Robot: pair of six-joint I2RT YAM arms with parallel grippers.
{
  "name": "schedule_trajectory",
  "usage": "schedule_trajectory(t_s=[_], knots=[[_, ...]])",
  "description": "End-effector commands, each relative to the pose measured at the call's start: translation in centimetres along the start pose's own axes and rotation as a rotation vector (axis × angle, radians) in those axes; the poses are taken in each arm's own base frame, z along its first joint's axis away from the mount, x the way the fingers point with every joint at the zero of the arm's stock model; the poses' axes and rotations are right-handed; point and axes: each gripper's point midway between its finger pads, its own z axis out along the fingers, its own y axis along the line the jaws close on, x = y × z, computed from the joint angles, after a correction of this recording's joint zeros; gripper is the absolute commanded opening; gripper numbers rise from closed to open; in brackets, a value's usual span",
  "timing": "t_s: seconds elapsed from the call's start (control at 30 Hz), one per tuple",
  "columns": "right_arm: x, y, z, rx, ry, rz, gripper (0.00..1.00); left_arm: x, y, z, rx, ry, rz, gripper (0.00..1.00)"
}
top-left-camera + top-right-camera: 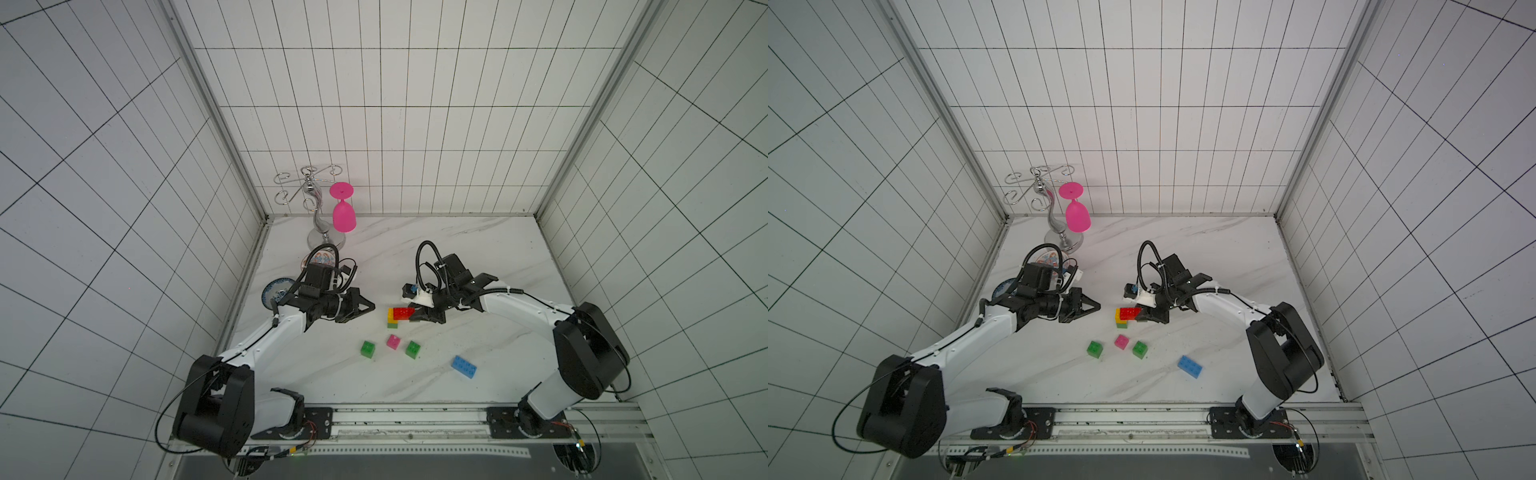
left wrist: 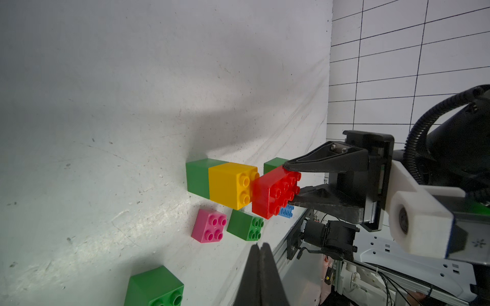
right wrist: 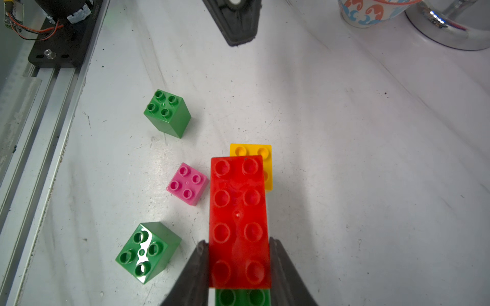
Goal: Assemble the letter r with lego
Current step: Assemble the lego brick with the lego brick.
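Currently: step in hand, by look of it, seating red brick [image 3: 238, 220] on yellow cube [image 2: 228, 185] atop green base [image 2: 197, 177], mid-counter. Red overlaps yellow, tilted, not yet pressed home. Right gripper [image 3: 237, 241] clamped on red's other end, arm reaching in from front-right corner. Left gripper [image 1: 371, 308] closed, empty, hovering beside stack. Next: square studs, press, release. Toward front edge: pink cube [image 1: 393, 341], loose green [image 1: 368, 348], second green [image 1: 413, 349], blue brick [image 1: 464, 366].

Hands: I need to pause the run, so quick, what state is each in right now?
Left hand: closed, holding nothing.
Right hand: closed on the red brick.
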Motion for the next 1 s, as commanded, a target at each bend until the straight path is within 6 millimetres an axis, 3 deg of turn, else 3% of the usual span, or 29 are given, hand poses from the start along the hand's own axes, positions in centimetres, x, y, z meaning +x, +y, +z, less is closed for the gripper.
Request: schedule_trajectory(t_s=[0.0,0.43,0.97], knots=[[-1.7,-1.0,0.0,0.017,-0.022,-0.017,0.0,-1.2,-1.1,-0.1,0.024,-0.031,0.024,0.0],[-2.7,-1.6,0.2,0.031,-0.058,0.014,0.0,-1.3,-1.0,0.2,0.036,-0.034,0.006,0.0],[-2.4,-1.2,0.7,0.0,-0.029,0.014,0.0,-1.1,-1.7,1.1,0.056,-0.021,0.0,0.0]])
